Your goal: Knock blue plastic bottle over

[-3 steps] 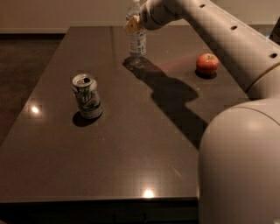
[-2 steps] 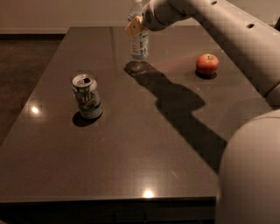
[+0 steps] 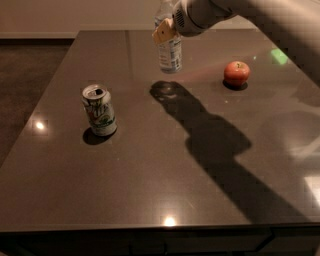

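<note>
One camera view. The bench (image 3: 150,195) was a dark, glossy slab with three things on or above it. The blue plastic bottle (image 3: 170,56) was above the far middle of the bench, upright or nearly so, with its blue-and-white label facing the camera. Its base hung clear of the surface. A dark shadow (image 3: 167,91) lay just in front of the base. The claw (image 3: 167,31) was at the bottle's middle, overlapping its body, at the end of the pale arm (image 3: 260,15) that entered from the upper right. The claw was clamped on the bottle.

A green-and-white soda can (image 3: 99,111) stood upright near the left edge, well apart from the bottle. A red apple (image 3: 236,73) lay to the right of the bottle, also apart from it.

Judged risks:
- As the claw held the bottle, it might be carried rather than tipped, leaving it standing.
- A push placed so high might slip over the cap and miss.
- A hard knock might send the light bottle rolling off the far edge or into the apple.
</note>
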Controlling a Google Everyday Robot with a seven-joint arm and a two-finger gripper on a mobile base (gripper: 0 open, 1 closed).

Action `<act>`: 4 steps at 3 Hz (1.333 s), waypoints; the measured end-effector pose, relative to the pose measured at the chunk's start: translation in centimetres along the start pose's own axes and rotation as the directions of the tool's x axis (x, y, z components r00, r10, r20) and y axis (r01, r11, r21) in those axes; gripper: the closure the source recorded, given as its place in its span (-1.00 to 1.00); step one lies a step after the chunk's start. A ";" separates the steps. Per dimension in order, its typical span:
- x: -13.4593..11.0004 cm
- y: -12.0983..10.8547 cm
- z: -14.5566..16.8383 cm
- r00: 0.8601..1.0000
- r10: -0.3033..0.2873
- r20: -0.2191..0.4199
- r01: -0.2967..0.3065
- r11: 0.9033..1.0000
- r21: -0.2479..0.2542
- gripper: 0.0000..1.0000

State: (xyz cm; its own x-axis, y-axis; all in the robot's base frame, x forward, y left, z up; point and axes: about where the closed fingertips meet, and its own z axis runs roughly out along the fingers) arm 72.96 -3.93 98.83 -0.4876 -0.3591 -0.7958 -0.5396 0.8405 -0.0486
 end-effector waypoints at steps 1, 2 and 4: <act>1.9 -1.2 -3.5 0.998 0.014 -0.065 -0.009 0.997 0.072 1.00; 3.2 -2.7 -5.4 0.993 0.033 -0.117 -0.016 0.990 0.139 1.00; 5.1 -3.9 -6.7 0.960 -0.007 -0.280 0.051 0.987 0.152 1.00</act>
State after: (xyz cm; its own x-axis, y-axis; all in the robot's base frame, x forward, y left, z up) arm 67.97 -11.82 99.03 -0.6565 -0.4642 -0.5946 -0.4537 0.8727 -0.1804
